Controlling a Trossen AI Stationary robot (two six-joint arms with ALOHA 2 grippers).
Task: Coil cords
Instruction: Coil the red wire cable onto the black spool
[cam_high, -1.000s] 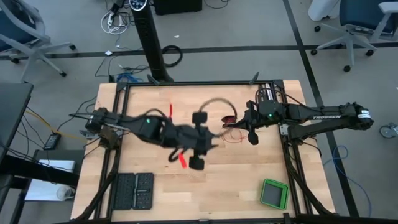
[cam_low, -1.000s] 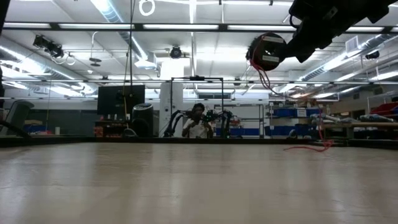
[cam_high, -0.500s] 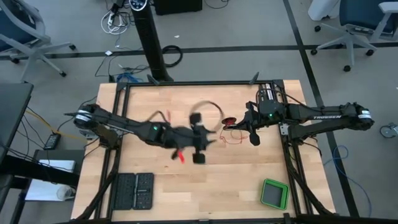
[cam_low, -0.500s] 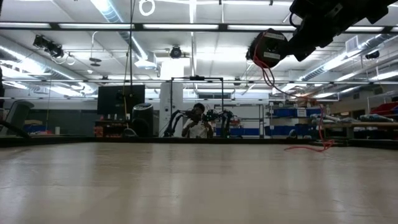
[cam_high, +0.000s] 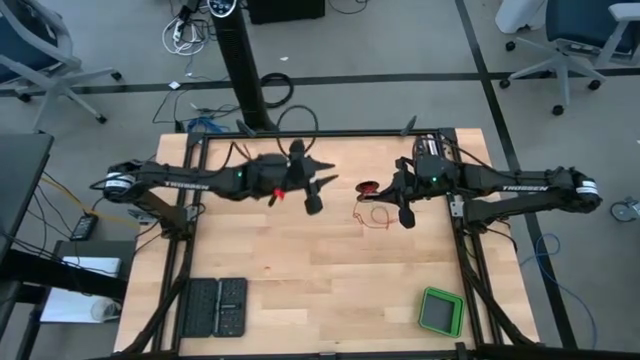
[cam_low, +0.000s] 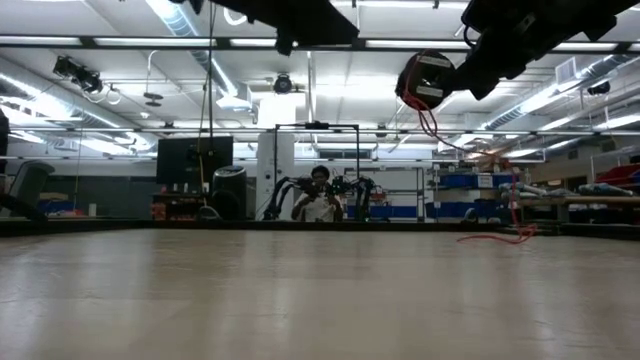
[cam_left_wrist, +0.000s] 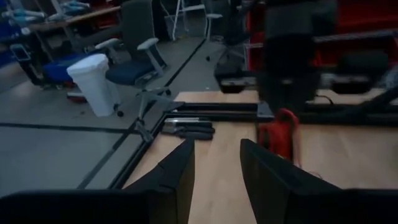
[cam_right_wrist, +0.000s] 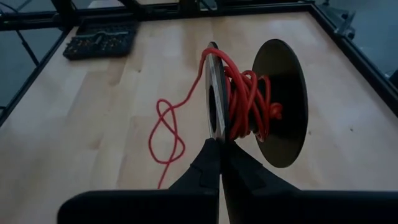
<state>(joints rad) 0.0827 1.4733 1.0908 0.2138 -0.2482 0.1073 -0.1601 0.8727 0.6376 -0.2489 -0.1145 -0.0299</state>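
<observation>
- The right claw (cam_right_wrist: 219, 163) is seen with its two dark fingers (cam_right_wrist: 205, 167) pressed together, pinching the rim of a dark spool (cam_right_wrist: 273, 102) held clear of the surface (cam_high: 330, 290).
- The red-orange cord (cam_right_wrist: 245, 93) is found wound in loose turns between the spool's two discs; one strand leaves the spool and drops in a looped tail onto the surface below it.
- In the high view the right claw (cam_high: 400, 205) is placed right of the surface's middle, with the spool (cam_high: 369, 188) just beside it and the loose cord (cam_high: 372, 216) lying on the wood directly under them.
- In the low view the spool (cam_low: 424, 80) hangs high under the right arm, a strand trailing down toward a small heap of cord (cam_low: 497, 236) resting on the surface far back.
- The left claw (cam_left_wrist: 216, 163) is seen spread, nothing between its fingers, pointed toward the right arm's spool.
- In the high view the left claw (cam_high: 310, 192) is held above the surface left of its middle, well apart from the spool.
- A black case (cam_high: 212, 307) lies at the surface's near left corner, and a green box (cam_high: 441, 312) near its right corner.
- A person (cam_low: 318, 197) is visible in the room beyond the surface.
</observation>
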